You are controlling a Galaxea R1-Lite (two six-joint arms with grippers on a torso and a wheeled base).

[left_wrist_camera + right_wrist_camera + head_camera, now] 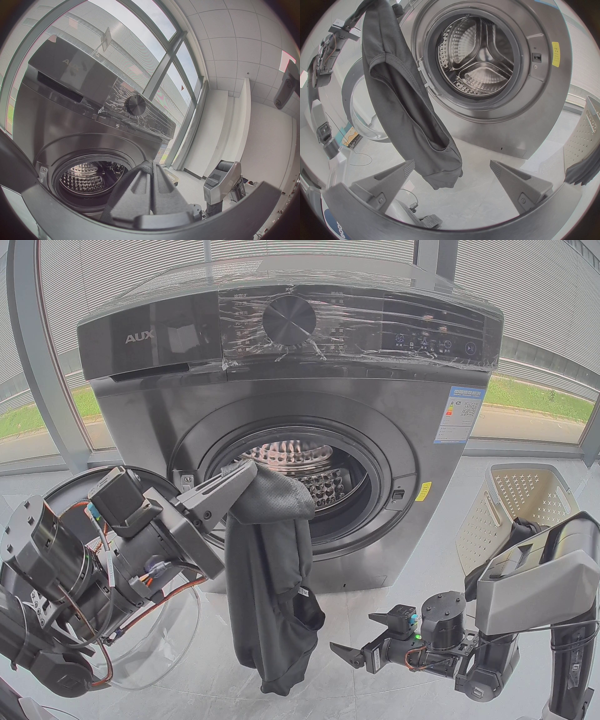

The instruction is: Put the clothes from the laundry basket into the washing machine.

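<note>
Head view had the left gripper (245,474) just above and left of centre, its jaws pressed together on a fold of the dark grey garment (275,565) (the left wrist view agreed, with the two fingers (137,190) meeting flush and cloth bunched beyond their tips). The garment draped over the fingertips at the left rim of the drum opening (312,480). It hung straight down the middle of the frame, outside the drum, with its lower end off the floor. Behind it stood the washing machine (150,421), filling the upper half of the frame. Its glass door (162,640) was swung open at lower left, beneath the left arm. Lower right of centre, the right gripper (350,632) sat low, spread wide and empty. In the right wrist view its fingers (390,181) stood well apart, and the garment's hanging end showed between and beyond them. At the right edge of the head view the laundry basket (537,490) stood tilted near the machine, holding more dark clothes (522,534) that were partly hidden by the right arm.
</note>
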